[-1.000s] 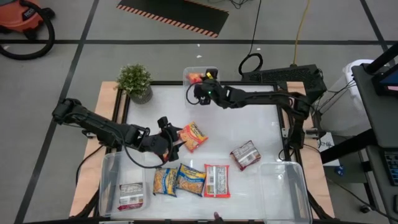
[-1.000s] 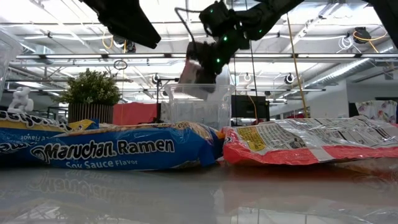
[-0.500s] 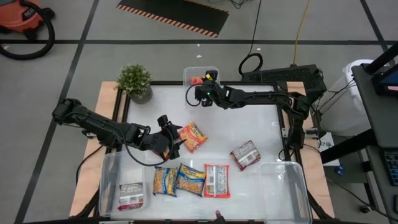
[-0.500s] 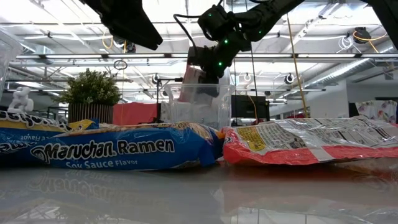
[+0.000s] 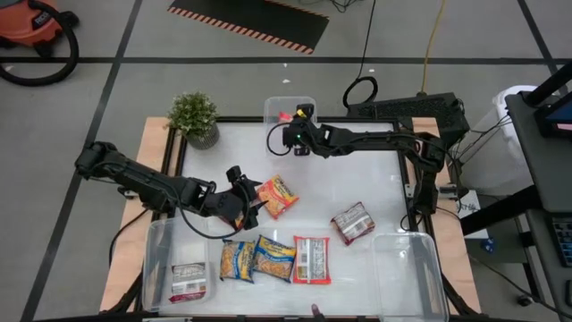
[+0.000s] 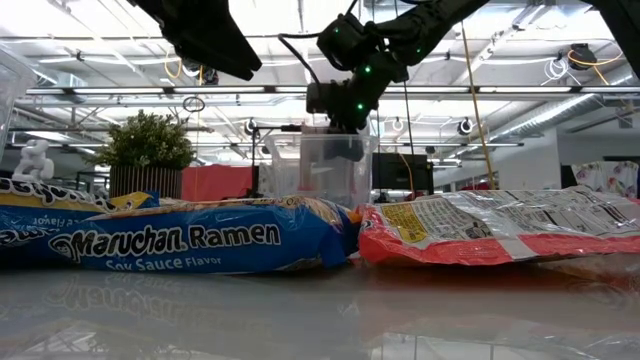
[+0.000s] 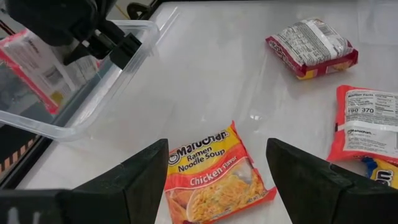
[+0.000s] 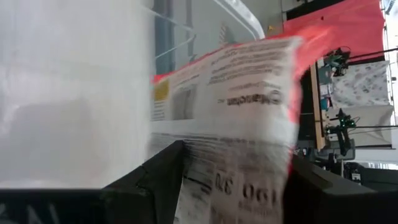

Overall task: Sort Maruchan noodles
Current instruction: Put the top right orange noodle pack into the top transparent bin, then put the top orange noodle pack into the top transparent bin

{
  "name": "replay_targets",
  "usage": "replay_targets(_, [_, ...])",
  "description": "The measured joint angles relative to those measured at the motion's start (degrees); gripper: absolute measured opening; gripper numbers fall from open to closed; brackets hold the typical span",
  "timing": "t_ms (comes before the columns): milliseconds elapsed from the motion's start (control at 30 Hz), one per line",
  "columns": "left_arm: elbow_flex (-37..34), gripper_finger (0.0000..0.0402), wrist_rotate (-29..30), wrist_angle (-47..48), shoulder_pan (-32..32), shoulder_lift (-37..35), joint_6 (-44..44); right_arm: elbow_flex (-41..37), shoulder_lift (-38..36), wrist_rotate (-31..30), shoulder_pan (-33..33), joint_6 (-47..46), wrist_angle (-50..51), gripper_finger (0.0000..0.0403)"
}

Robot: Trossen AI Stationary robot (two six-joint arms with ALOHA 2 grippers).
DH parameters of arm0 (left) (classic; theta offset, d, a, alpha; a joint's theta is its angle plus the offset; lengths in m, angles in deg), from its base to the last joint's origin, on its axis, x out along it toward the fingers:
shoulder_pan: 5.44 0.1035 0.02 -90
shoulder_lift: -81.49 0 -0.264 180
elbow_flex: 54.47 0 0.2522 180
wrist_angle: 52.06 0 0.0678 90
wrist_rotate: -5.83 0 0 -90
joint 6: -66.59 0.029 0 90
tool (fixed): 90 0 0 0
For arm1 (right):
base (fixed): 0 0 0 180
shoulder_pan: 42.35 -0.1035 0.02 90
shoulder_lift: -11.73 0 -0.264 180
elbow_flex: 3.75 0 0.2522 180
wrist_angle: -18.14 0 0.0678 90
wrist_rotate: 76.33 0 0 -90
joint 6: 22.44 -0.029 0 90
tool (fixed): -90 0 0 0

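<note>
My right gripper (image 5: 292,131) hangs open over the small clear bin (image 5: 288,107) at the table's far edge. A red-and-white noodle packet (image 7: 37,62) lies tilted inside that bin; the right wrist view shows the packet (image 8: 236,106) blurred beyond the fingers. My left gripper (image 7: 217,144) is open, slanting down above an orange-yellow chicken packet (image 7: 214,180) that lies flat on the table left of centre (image 5: 278,195). Its fingers are clear of that packet.
Two yellow-blue packets (image 5: 255,259), a red-white one (image 5: 312,260) and a red-silver one (image 5: 353,223) lie flat toward the near edge. A clear bin at near left (image 5: 156,259) holds one packet (image 5: 188,282); another bin (image 5: 407,277) stands near right. A potted plant (image 5: 194,118) stands at far left.
My right gripper has opened and tipped a little downward over the far bin. It has let go of the red-and-white packet, which hung below its fingers above the bin and has dropped into it.
</note>
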Motion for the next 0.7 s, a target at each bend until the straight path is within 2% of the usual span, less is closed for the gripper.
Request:
replay_targets(333, [0.0, 0.0276, 0.0, 0.01, 0.0, 0.0, -0.31, 0.0, -3.59, 0.05, -0.93, 1.19, 0.03, 0.0195])
replay_targets(567, [0.0, 0.0276, 0.0, 0.05, 0.0, 0.0, -0.03, -0.02, -10.48, 0.61, -4.58, -7.29, 4.78, 0.0195])
replay_targets(700, [0.0, 0.0276, 0.01, 0.16, 0.0, 0.0, 0.06, -0.02, -15.24, 8.81, -7.32, -16.56, 13.24, 0.0195])
